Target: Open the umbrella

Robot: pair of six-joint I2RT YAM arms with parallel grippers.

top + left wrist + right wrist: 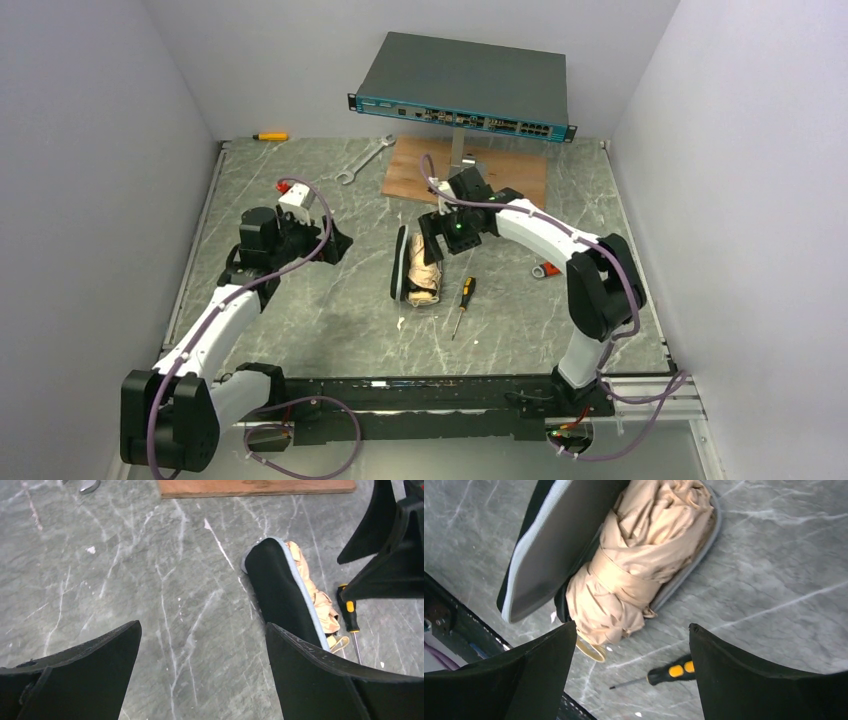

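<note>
The umbrella [425, 275] lies folded mid-table, a cream-beige bundle [644, 555] held by a strap. It rests in a black, pale-rimmed case whose lid [549, 545] stands open on one side. My right gripper [442, 235] hovers just behind and above it. In the right wrist view the gripper [631, 627] is open with nothing between its fingers, and the bundle's end sits by one fingertip. My left gripper [335, 243] is to the left, apart from the umbrella. In the left wrist view that gripper [202, 625] is open over bare table, with the umbrella's black case [280, 590] past its right finger.
A black-and-yellow screwdriver [464, 300] lies just right of the umbrella. At the back, a network switch [465, 85] stands on a post over a wooden board [420, 170]. Beside the board are a wrench [365, 160] and a yellow-handled tool [270, 136]. A small red-handled item [545, 270] lies by the right arm.
</note>
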